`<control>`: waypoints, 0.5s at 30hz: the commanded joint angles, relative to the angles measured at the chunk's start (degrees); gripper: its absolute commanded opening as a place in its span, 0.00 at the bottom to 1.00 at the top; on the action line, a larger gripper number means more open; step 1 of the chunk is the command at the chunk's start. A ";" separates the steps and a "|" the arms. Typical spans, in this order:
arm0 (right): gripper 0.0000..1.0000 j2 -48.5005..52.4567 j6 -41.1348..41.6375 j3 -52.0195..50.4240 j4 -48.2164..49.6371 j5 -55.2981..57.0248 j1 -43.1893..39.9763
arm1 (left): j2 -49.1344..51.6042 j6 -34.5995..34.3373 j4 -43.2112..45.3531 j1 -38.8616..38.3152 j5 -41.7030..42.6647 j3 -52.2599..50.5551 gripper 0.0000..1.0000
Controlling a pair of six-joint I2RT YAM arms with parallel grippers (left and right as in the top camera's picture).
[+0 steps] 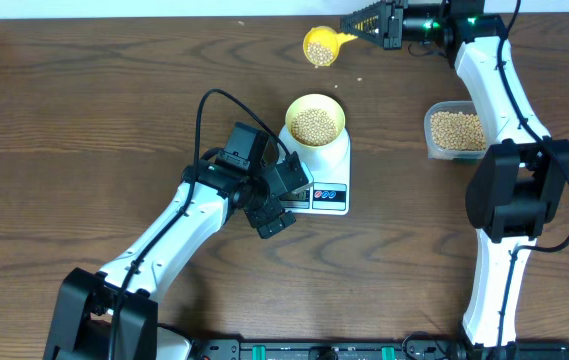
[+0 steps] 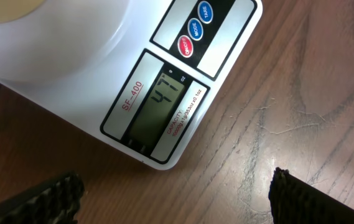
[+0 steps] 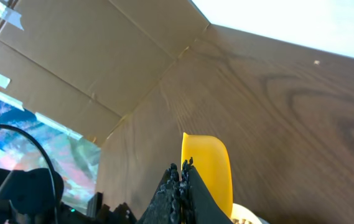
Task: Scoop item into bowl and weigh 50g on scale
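The pale yellow bowl (image 1: 315, 122) holds tan beans (image 1: 314, 125) and stands on the white scale (image 1: 330, 160). In the left wrist view the scale's display (image 2: 158, 106) reads 47. My left gripper (image 1: 286, 200) hangs open just in front of the scale's display edge, with bare table between its fingers (image 2: 52, 199). At the far edge of the table my right gripper (image 1: 364, 24) is shut on the handle of a yellow scoop (image 1: 320, 46), which carries beans. The right wrist view shows the scoop's cup just beyond the shut fingertips.
A clear plastic tub (image 1: 431, 140) of beans stands to the right of the scale, beside the right arm. A stray bean (image 1: 361, 79) lies between the scoop and the bowl. Cardboard walls (image 3: 89, 68) border the table's far left.
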 commanded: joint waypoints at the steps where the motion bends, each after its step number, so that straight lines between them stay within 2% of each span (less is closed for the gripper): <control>1: 0.01 -1.14 0.59 0.63 -2.43 -2.03 0.07 | -0.20 0.59 -0.20 0.15 0.70 -0.13 0.98; 5: 0.01 -1.14 -1.68 0.63 -7.08 -2.01 0.55 | -0.20 0.59 -0.17 0.15 0.70 -0.13 0.98; 11: 0.01 -1.14 -15.93 0.63 -19.23 -1.27 1.97 | -0.20 0.59 -0.17 0.15 0.70 -0.13 0.98; 15: 0.01 -1.14 -21.90 0.63 -24.11 5.77 2.45 | -0.20 0.59 -0.17 0.15 0.70 -0.13 0.98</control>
